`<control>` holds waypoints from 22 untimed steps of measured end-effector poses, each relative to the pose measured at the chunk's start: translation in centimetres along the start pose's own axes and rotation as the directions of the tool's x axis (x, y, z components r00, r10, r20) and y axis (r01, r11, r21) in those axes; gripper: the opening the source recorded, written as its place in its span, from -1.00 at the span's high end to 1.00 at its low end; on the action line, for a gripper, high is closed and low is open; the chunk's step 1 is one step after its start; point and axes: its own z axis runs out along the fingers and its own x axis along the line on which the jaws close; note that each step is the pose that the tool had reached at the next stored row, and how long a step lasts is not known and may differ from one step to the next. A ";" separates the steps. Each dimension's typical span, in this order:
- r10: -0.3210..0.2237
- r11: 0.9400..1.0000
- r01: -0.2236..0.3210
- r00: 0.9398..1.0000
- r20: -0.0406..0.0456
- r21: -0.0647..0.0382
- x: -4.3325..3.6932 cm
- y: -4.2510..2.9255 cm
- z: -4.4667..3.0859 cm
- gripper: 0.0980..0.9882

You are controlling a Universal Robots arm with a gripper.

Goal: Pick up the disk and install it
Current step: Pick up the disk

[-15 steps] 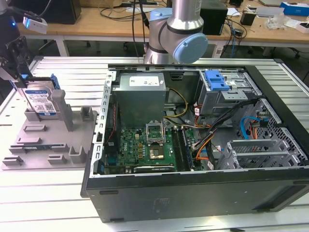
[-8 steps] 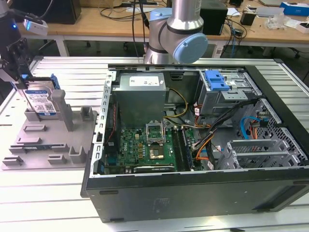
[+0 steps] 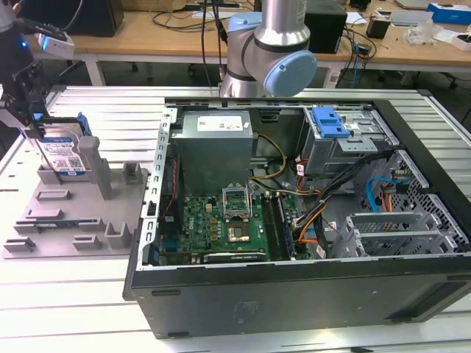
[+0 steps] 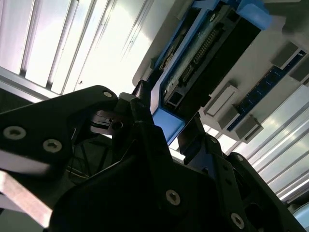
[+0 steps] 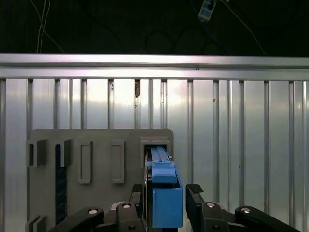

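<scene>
We are looking at the disk point(image 3: 65, 156) standing upright on its edge in a slot of the grey fixture point(image 3: 73, 220). The fixture is lying on the slatted table point(image 3: 66, 309) at the exterior view's left, just beside the open computer case point(image 3: 294, 294) and outside it. The gripper point(image 5: 166, 193) is hanging right over the disk's top edge. In the first wrist view its fingers point(image 5: 194, 203) are standing one on each side of the light-blue bracket, with a thin gap showing on one side. We are therefore reading it as released and straddling the disk, not clenched on it. We are judging the disk to be stiff and dense, fairly heavy for its bulk, with smooth metal faces that are likely to be slippery. The plastic bracket is probably giving a little under pressure (the connector end, showing in the second wrist view, looks the most fragile part). We are thinking the soundest hold is across its thickness, midway along the top edge and clear of the connectors, so that the weight is hanging straight below the pads.
</scene>
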 end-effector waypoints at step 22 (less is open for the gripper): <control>0.005 1.000 -0.005 1.000 0.000 0.000 0.05 0.05 0.52 0.34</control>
